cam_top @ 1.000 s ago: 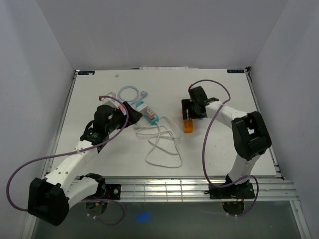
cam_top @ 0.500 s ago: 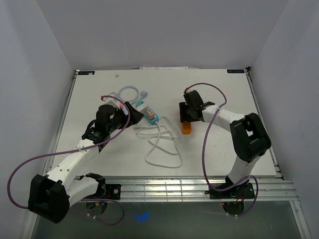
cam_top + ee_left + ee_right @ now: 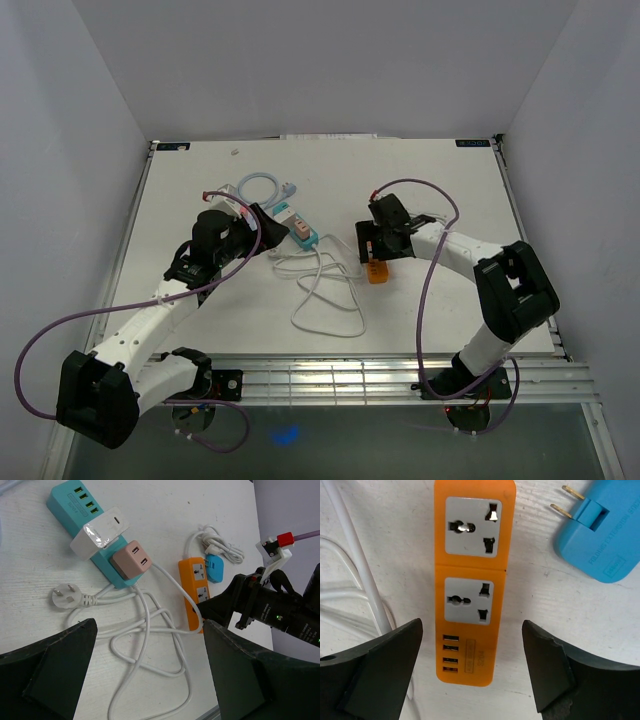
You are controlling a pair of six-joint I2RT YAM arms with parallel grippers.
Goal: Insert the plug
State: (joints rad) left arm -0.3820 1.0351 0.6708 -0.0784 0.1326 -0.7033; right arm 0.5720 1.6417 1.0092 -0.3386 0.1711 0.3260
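An orange power strip (image 3: 470, 580) with two sockets and several USB ports lies flat on the white table. A blue two-pin plug (image 3: 600, 535) lies just beside its far end, unplugged. My right gripper (image 3: 472, 672) is open and hangs over the strip's USB end, one finger on each side and clear of it. In the top view the right gripper (image 3: 373, 248) hides most of the strip (image 3: 378, 272). My left gripper (image 3: 150, 680) is open and empty above loose white cable (image 3: 145, 645). It also sees the strip (image 3: 194, 592) and the blue plug (image 3: 216, 568).
A teal power strip (image 3: 75, 502) carries a white charger (image 3: 100, 530) and a pink adapter (image 3: 131, 559). A white three-pin plug (image 3: 64, 597) lies beside it. White cable (image 3: 325, 290) loops between the arms. A pale blue cable coil (image 3: 262, 185) lies farther back.
My right gripper has moved nearer and slightly left, down over the orange strip, which has shifted a little toward the near edge. My left arm has barely moved.
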